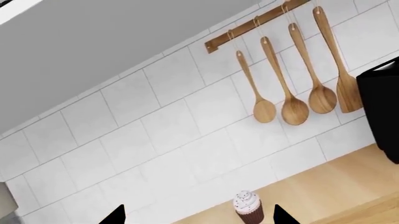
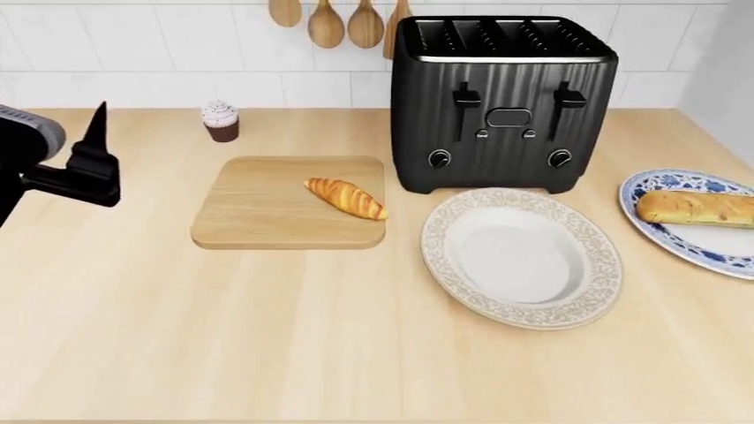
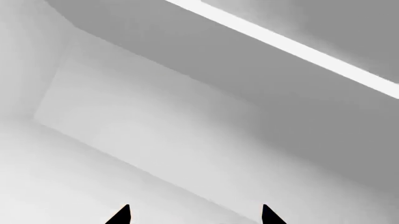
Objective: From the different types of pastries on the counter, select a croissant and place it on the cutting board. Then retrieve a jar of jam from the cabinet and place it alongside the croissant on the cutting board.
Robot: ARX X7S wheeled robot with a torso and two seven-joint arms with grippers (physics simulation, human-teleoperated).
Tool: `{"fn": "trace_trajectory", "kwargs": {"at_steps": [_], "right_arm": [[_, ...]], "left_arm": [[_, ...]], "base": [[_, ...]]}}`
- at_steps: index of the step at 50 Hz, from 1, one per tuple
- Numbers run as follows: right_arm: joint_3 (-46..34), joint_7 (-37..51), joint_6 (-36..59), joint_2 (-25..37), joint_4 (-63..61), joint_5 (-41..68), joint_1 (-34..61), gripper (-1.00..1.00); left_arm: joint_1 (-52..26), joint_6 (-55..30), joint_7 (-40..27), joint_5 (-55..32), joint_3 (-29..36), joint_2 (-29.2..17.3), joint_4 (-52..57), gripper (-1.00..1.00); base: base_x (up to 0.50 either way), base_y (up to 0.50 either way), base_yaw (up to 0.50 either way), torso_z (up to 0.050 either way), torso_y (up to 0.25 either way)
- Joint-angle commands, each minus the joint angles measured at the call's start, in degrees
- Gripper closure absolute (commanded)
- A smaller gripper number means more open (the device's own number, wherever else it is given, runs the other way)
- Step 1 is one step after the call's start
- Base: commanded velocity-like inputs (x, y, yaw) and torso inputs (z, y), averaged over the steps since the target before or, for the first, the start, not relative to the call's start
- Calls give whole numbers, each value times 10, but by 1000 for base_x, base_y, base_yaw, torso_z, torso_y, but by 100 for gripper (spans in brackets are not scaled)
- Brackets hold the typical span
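The golden croissant [image 2: 345, 197] lies on the right part of the cutting board [image 2: 253, 208], which rests on the light-wood counter [image 2: 295, 336]. The frosted cupcake [image 2: 219, 120] stands behind the board by the wall. My left gripper [image 2: 92, 163] hovers over the counter's left side, apart from the board. In its wrist view the left gripper [image 1: 198, 215] is open and empty, with the cupcake [image 1: 248, 207] ahead. My right gripper [image 3: 194, 215] is open and faces plain grey panels. It is outside the head view. The jar of jam is out of view.
A black toaster [image 2: 504, 97] stands right of the board. In front of it is a white patterned plate [image 2: 436, 231]. A baguette-like loaf [image 2: 695, 208] lies on a blue plate [image 2: 707, 252] at the far right. Wooden spoons [image 1: 293, 93] hang on the tiled wall.
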Motion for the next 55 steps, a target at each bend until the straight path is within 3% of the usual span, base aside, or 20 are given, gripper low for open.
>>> {"fn": "trace_trajectory", "kwargs": {"at_steps": [1, 15, 34, 49, 55], "right_arm": [[132, 48, 5, 0, 1, -125, 0, -100], [204, 106, -20, 2, 23, -193, 0, -100], [193, 3, 3, 1, 27, -208, 0, -100], [161, 18, -2, 0, 43, -140, 0, -100], [201, 75, 5, 0, 63, -65, 0, -100]], "left_arm": [[-3, 13, -1, 3, 11, 7, -12, -100], [-8, 12, 3, 0, 23, 7, -11, -100], [-7, 35, -1, 11, 41, 12, -28, -100], [2, 26, -4, 3, 20, 8, -13, -100], [-8, -3, -3, -9, 9, 0, 7, -100]], "base": [[0, 0, 0, 0, 0], [0, 0, 0, 0, 0], [0, -25, 0, 0, 0], [0, -330, 0, 0, 0], [0, 0, 0, 0, 0]]}}
